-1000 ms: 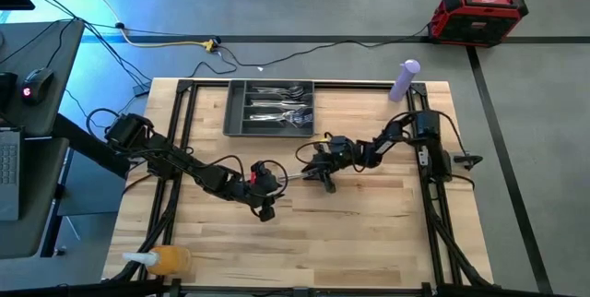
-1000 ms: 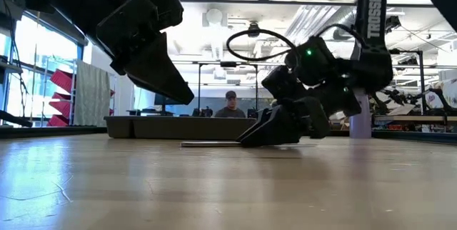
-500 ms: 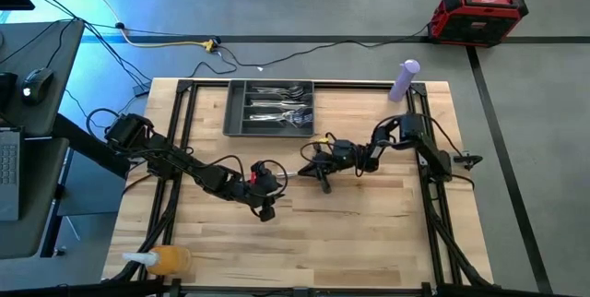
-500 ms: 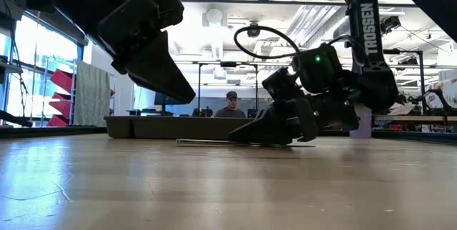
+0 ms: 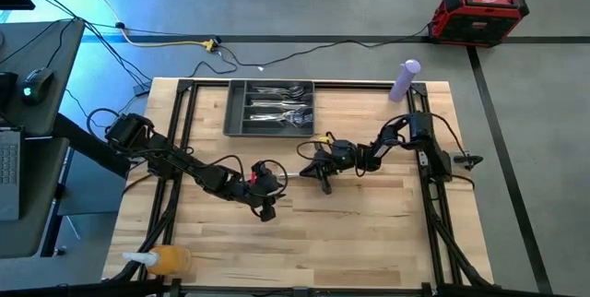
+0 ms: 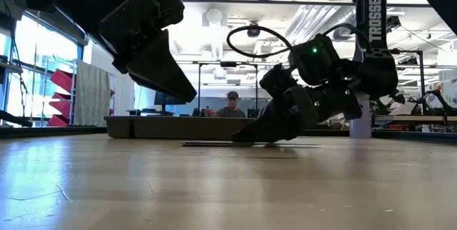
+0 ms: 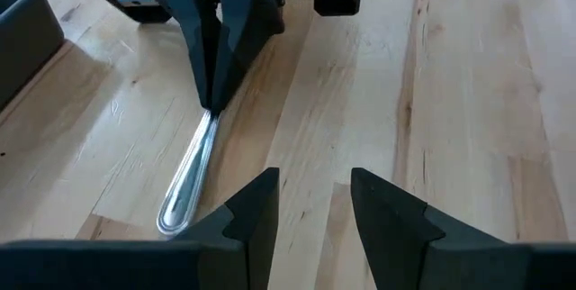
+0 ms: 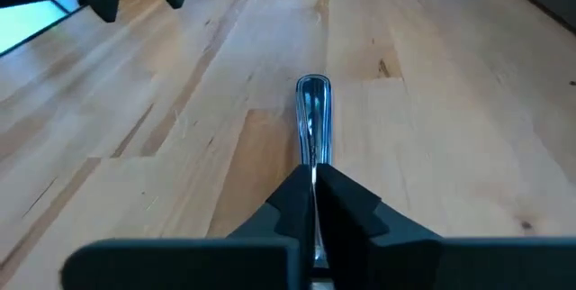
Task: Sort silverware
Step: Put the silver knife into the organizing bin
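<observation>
Here the wooden table (image 5: 369, 232) is the biggest thing in view, and everything else is placed from the dark grey tray (image 5: 236, 112) that sits at its far edge, near the middle. The tray's compartments hold several pieces of sorted silverware (image 5: 277, 111), lying lengthwise along it.

The left arm reaches in from the tray's left and nearer side, and the left gripper (image 5: 265, 205) hovers above the wood well in front of the tray, toward the near edge. Its two dark fingers (image 7: 256, 213) stand parted with a clear gap, and nothing lies between them.

The right arm comes from the tray's right side, and the right gripper (image 5: 321, 178) is down at the table surface just in front of the tray's right end. Its fingers (image 8: 346, 202) are pressed together on one end of a single utensil (image 8: 313, 119), a slim shiny piece whose rounded handle end sticks out ahead of the tips. That utensil (image 7: 189, 177) lies flat on the wood, pointing from the right gripper toward the left one; its pinched end is hidden, so its kind cannot be told.

A purple bottle (image 5: 404, 80) stands well to the tray's right.
</observation>
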Tool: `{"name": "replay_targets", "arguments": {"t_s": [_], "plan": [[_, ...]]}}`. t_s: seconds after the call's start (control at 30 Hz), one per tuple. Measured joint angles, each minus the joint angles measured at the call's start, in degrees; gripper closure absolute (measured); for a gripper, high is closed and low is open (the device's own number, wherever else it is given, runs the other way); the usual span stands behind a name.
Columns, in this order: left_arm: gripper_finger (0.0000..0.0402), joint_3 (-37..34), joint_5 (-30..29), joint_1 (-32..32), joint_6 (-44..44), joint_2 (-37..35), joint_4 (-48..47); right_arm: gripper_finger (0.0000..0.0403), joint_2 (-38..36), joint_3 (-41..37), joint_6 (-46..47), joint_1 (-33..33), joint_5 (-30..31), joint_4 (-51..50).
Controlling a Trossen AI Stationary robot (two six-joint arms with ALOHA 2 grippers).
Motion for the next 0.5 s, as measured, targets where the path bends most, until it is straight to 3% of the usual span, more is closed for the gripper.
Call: {"name": "replay_targets", "arguments": {"t_s": [0.33, 0.5], "plan": [[0.0282, 0.00, 0.01, 0.02, 0.46, 0.00, -0.06, 0.0271, -3.20, -0.10, 1.11, 0.07, -0.06, -2.32], [0.0282, -0.01, 0.02, 0.02, 0.57, 0.00, -0.05, 0.0242, -3.60, 0.19, -1.78, 1.37, 4.71, -5.99]]}}
